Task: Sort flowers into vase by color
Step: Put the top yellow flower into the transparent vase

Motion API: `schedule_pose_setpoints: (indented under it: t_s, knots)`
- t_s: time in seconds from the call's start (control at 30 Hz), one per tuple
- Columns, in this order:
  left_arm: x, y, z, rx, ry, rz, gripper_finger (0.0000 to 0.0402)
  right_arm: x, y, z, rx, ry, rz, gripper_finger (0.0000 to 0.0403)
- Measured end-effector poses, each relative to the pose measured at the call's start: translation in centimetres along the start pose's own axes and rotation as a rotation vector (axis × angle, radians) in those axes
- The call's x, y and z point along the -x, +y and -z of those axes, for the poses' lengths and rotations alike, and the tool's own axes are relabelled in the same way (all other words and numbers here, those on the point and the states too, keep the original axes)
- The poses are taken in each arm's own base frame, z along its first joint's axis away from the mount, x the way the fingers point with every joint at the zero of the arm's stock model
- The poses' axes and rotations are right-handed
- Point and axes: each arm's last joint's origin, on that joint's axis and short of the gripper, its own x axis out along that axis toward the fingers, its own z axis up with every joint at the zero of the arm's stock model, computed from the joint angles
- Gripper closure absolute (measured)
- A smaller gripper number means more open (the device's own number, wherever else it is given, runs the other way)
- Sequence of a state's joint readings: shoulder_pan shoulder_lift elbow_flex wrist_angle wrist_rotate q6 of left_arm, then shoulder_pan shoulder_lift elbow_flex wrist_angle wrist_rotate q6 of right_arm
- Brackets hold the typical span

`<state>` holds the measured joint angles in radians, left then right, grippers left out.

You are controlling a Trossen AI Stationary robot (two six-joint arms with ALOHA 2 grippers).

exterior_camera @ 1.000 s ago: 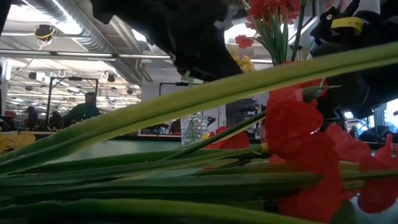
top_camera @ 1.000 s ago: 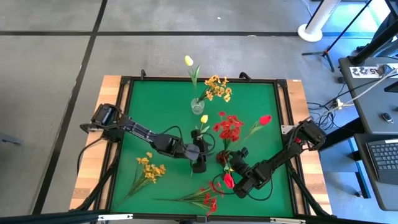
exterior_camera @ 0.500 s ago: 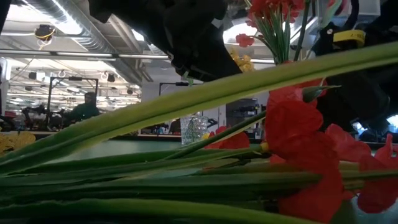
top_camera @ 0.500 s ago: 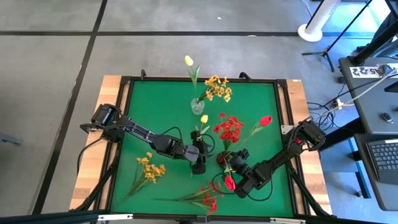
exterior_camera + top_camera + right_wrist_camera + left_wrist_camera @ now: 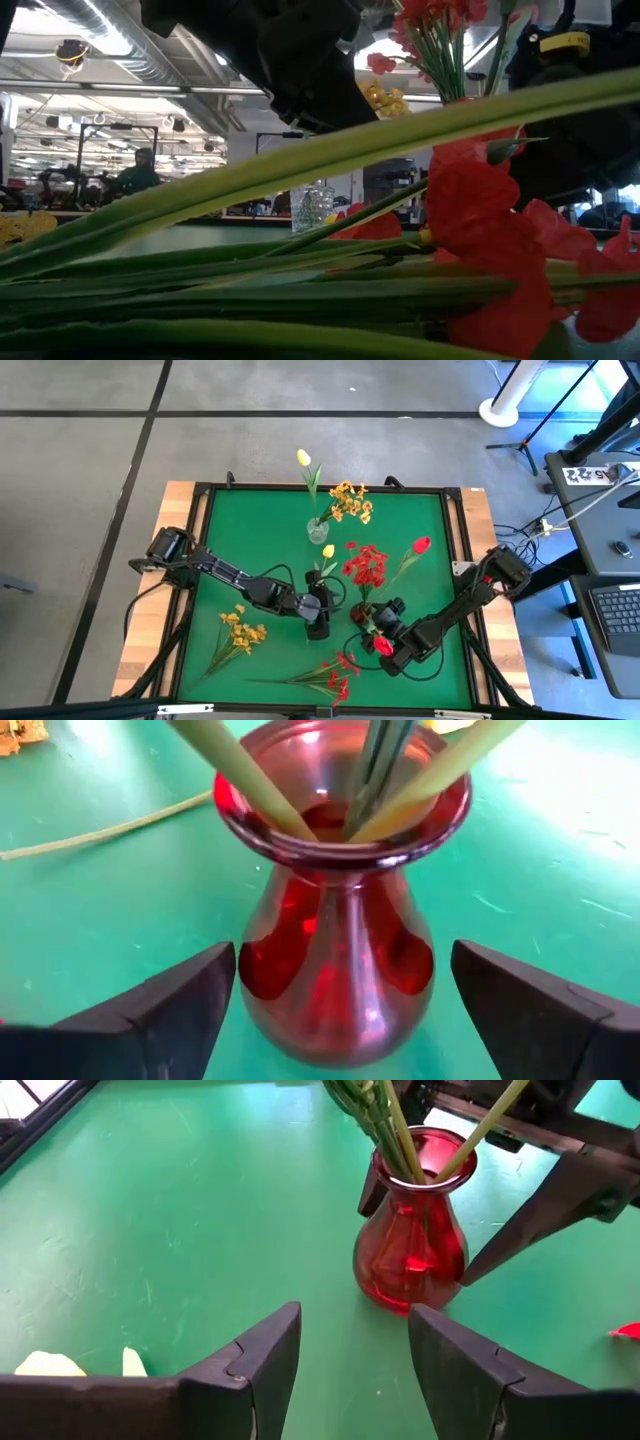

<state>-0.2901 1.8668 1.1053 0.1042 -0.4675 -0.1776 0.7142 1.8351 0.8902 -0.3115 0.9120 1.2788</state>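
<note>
Beside the red vase (image 5: 361,614), both grippers are parked with jaws released and empty, right gripper (image 5: 392,622) nearer. A red spray (image 5: 330,675) is left lying along the surface's near edge, stem pointing left, closest to that arm.

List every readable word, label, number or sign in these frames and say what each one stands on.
White object on the grey desk right of the table, high view: dark marks, too small to make out.
Yellow tag on a dark arm, low view: no readable text.
Red vase, flowers, green mat: no text.
</note>
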Motion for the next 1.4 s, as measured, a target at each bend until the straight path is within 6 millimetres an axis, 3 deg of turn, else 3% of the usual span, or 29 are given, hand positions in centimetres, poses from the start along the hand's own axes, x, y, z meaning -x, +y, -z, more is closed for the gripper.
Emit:
schedule_pose_setpoints:
  t_s: [0.3,0.73,0.93,1.2,1.4]
  knots:
    - [0.0,0.1,0.2,-0.01,0.016,-0.016,0.0219,1.0,-0.1,0.4,0.002,0.091,-0.03,0.0033]
    - [-0.1,0.4,0.2,-0.006,0.026,-0.028,0.0219,6.5,-0.8,3.9,-0.07,-0.114,-0.095,0.0033]
    - [0.9,1.0,0.8,-0.008,0.14,-0.058,0.0219,8.9,-0.9,5.5,-0.077,-0.128,-0.191,0.0033]
    - [4.8,3.2,0.3,0.278,0.324,-0.05,0.0219,12.8,-0.7,6.5,-0.01,-0.076,-0.361,0.0033]
    - [5.7,4.1,0.2,0.452,0.367,-0.081,0.0219,15.9,-0.5,5.4,0.112,-0.142,-0.487,0.0033]
